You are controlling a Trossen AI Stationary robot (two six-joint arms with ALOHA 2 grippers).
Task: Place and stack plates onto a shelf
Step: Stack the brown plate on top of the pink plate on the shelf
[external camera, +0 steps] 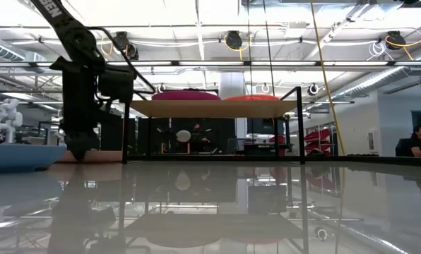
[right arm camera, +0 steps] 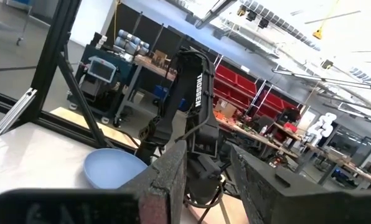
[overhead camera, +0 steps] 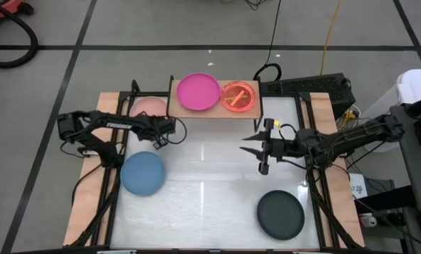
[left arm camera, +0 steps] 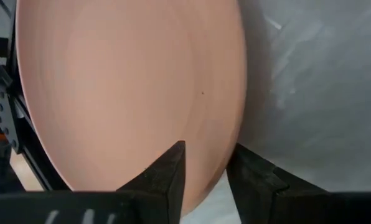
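The light-wood shelf [overhead camera: 214, 112] [external camera: 210, 108] stands at the table's far edge. It carries a magenta plate [overhead camera: 198, 92] [external camera: 186, 94] and a translucent orange plate [overhead camera: 239, 97] [external camera: 256, 97] side by side. A salmon-pink plate [overhead camera: 147, 107] [left arm camera: 129, 81] lies flat on the table, left of the shelf. My left gripper [overhead camera: 162, 135] [left arm camera: 207, 171] points down at its near rim, open, with one finger over the plate and one outside the rim. I cannot tell whether it touches. My right gripper [overhead camera: 244, 144] [right arm camera: 207, 162] hovers open over the table's middle, holding nothing.
A blue plate [overhead camera: 141, 173] [external camera: 16, 155] lies near the table's left edge, just nearer than my left gripper. A black plate [overhead camera: 281, 214] sits at the near right. The shelf's thin black legs [external camera: 124, 134] stand close to the salmon plate. Bare white tabletop [overhead camera: 203, 190] lies between the arms.
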